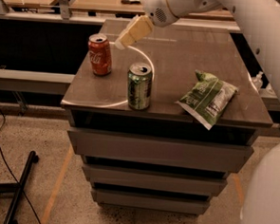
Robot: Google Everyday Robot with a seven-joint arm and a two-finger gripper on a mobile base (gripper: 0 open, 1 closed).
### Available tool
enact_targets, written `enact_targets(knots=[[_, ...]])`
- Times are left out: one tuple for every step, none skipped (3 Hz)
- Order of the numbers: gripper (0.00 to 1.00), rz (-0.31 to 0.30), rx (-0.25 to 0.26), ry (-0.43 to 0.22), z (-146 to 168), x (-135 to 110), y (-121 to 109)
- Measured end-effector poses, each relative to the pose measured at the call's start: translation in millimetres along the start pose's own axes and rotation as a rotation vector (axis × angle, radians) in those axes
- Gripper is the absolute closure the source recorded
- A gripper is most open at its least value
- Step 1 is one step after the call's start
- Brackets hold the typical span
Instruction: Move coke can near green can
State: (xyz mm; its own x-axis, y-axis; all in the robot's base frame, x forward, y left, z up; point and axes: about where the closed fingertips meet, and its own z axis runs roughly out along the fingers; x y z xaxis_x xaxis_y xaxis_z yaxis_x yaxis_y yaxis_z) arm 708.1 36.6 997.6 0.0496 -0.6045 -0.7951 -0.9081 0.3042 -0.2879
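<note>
Dim warm light, gripper [122,41] above tabletop [195,55]

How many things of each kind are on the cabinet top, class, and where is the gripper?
Soda cans: 2 (coke can, green can)
Snack bags: 1 (green-and-white bag)
Total: 3
The gripper hangs above the cabinet top, behind the green can and right of the coke can in the camera view.

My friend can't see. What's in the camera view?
The robot's gripper hangs above a drawer cabinet, just right of an upright coke can. An upright green can stands near the front edge, and a green-and-white snack bag lies farther right.
</note>
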Motion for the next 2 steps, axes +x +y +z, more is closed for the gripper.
enact_targets(knots=[[0.0, -0.002, -0.05, -0.008, 36.2, -9.0, 7.3], [0.0, -0.007, -0.098, 0.005, 65.2, -13.2, 17.2]])
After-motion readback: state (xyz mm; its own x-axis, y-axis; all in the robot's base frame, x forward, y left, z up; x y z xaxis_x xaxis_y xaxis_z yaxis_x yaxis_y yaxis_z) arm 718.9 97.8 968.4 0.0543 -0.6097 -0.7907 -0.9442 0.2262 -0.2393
